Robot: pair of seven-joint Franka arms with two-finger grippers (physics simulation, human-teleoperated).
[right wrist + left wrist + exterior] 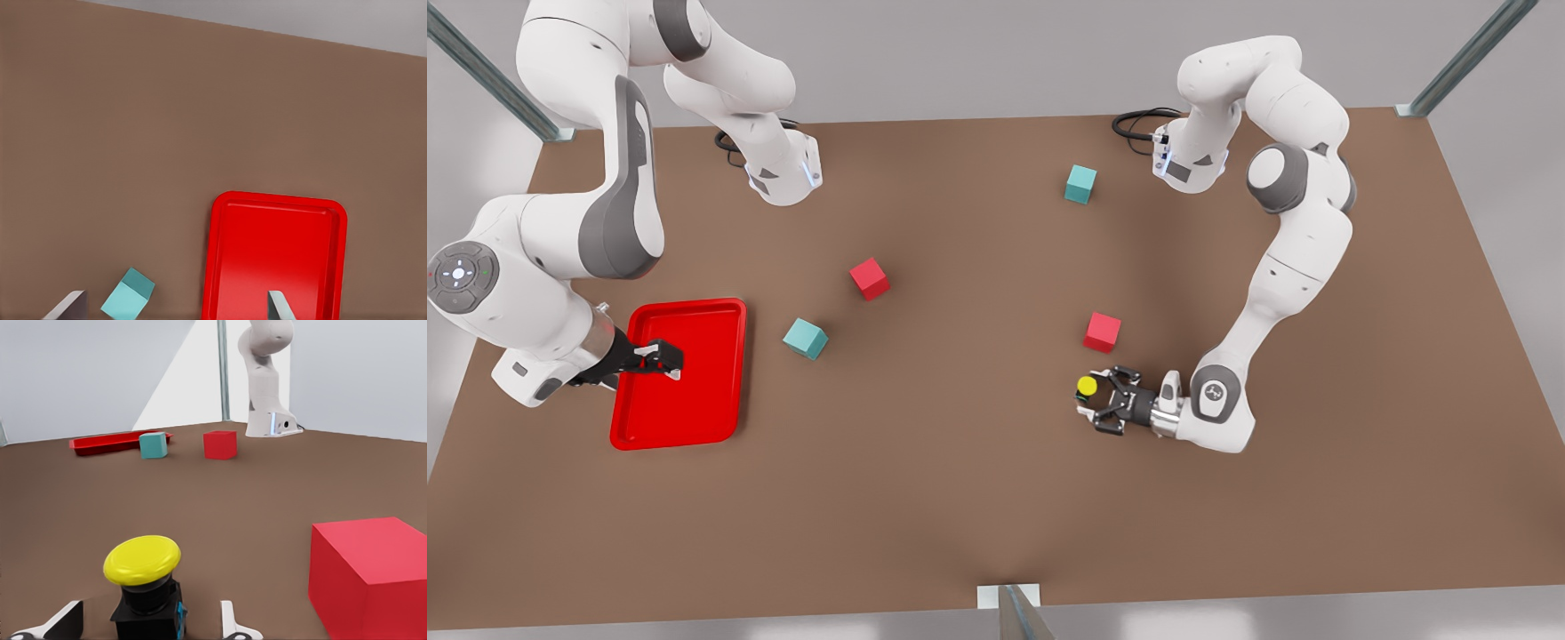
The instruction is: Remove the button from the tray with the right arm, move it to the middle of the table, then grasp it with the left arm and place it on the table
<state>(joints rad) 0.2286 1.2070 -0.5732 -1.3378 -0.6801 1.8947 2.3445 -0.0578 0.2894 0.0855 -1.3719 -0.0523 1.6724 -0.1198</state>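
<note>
Standing upright between left hand's [150,623] spread fingers, perhaps untouched: yellow-capped, black-bodied button [145,587]; right hand [660,357] wide.

Pale grey walls (plain, evenly lit) behind metal corner posts [1467,58].

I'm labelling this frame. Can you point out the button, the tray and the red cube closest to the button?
button [1087,385], front view, on its yellow cap.
tray [720,307], front view, on its far rim.
red cube [1103,332], front view, on its top face.
</note>
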